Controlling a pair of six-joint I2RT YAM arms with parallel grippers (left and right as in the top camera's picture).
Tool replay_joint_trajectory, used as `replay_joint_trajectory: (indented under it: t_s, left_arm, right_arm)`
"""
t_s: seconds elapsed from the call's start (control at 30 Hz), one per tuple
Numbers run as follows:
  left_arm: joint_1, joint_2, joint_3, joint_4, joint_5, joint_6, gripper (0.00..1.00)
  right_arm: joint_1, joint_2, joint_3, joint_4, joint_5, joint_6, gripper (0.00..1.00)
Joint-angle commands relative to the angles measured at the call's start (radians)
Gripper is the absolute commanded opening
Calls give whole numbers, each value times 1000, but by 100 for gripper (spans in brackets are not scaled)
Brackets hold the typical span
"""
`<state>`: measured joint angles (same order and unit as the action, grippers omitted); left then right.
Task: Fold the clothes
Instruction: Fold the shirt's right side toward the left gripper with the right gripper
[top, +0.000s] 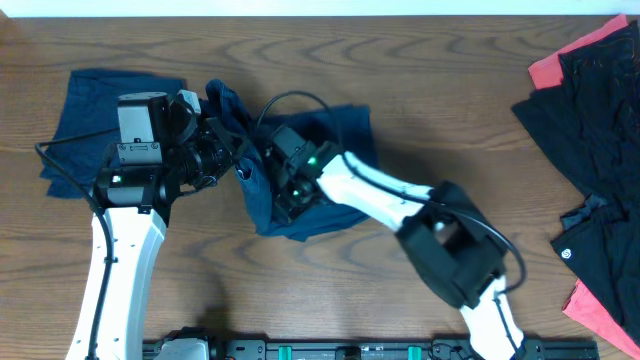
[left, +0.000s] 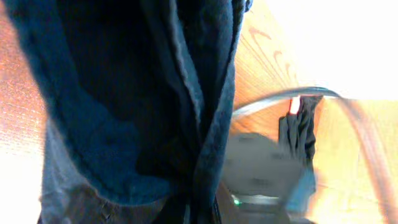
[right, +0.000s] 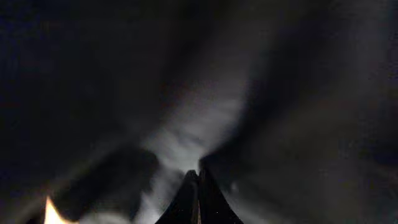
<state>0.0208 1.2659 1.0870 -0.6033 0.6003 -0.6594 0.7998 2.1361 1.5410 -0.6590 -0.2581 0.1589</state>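
Observation:
A crumpled navy-blue garment (top: 335, 205) lies mid-table. My left gripper (top: 238, 152) is shut on its left edge and holds a fold of it raised (top: 222, 100). In the left wrist view the navy cloth (left: 124, 112) hangs right in front of the camera and hides the fingers. My right gripper (top: 285, 188) sits on the same garment's middle. In the right wrist view its fingers (right: 198, 183) are pressed together amid dark cloth (right: 205, 118) that fills the frame. A second navy piece (top: 95, 115) lies flat at the far left.
A pile of black clothes (top: 600, 140) with coral-red ones (top: 555, 68) sits at the right edge; it also shows far off in the left wrist view (left: 300, 127). Both grippers are close together over the garment. The table (top: 450, 100) is brown wood.

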Motion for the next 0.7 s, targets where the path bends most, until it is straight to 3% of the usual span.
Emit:
replay_joint_trajectory:
  t_s: [0.0, 0.33, 0.67]
  left_arm:
    - [3, -10, 28, 6, -18, -6, 5]
    - [2, -10, 28, 14, -26, -5, 6]
    - [-1, -10, 28, 54, -25, -5, 6]
  right_arm:
    - [-93, -153, 16, -33, 223, -22, 1]
    - [-336, -129, 14, -219, 263, -74, 1]
    - [-359, 0, 13, -247, 249, -82, 1]
